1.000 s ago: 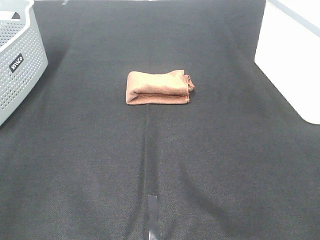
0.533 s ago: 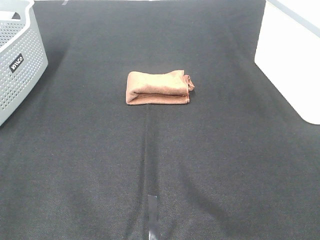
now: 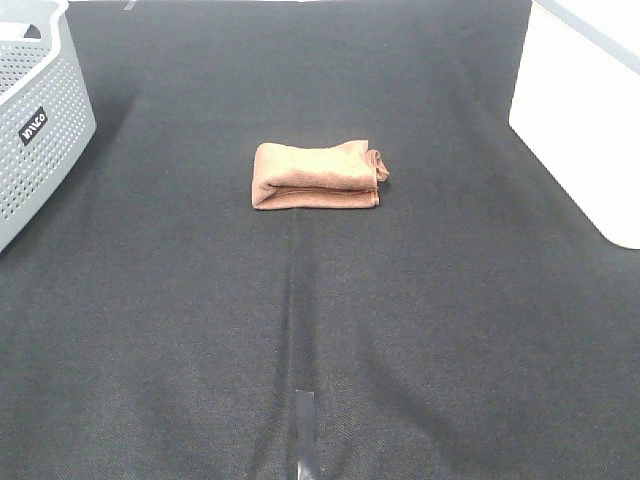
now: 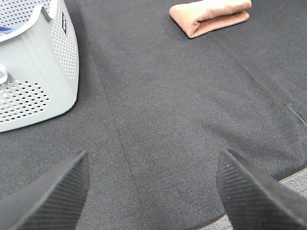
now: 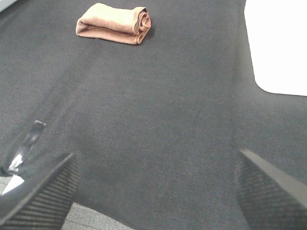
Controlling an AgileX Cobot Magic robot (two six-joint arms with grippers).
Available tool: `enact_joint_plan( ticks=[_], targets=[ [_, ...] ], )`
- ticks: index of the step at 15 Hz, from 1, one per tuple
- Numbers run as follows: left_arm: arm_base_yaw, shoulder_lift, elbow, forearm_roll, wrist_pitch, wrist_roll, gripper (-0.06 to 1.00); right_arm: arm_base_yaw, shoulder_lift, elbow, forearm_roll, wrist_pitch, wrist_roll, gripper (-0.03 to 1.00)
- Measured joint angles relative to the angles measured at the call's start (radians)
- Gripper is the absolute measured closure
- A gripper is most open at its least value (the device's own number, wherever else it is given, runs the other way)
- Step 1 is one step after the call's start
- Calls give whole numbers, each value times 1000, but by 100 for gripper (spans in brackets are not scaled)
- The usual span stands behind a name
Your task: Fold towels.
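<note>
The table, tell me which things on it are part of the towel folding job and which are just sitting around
Part of the job:
- brown towel, folded, on the black table cover
- left gripper and right gripper, both open, away from the towel

Just lying about:
- grey perforated basket
- white bin
- strip of tape

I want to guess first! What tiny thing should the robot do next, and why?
Probably nothing more than staying back: the brown towel already lies folded in a compact bundle on the black cloth, and both the left claw and right claw are open, empty and away from it.
</note>
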Motion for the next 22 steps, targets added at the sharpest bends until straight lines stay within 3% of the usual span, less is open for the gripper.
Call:
enact_joint_plan(
  ticks=[7,12,17,22],
  targets=[
    [0,0,0,0,-5,1,24,0,0,0,0,0,6,14],
    [151,-12,1,-1,-6,1,24,-121,-2,0,0,-1,7,14],
    [82,-13,1,-1,-6,1,24,-127,-11,0,1,-1,8,14],
    [81,-13,1,-1,-6,1,24,-127,-11,0,2,-1,8,14]
  ],
)
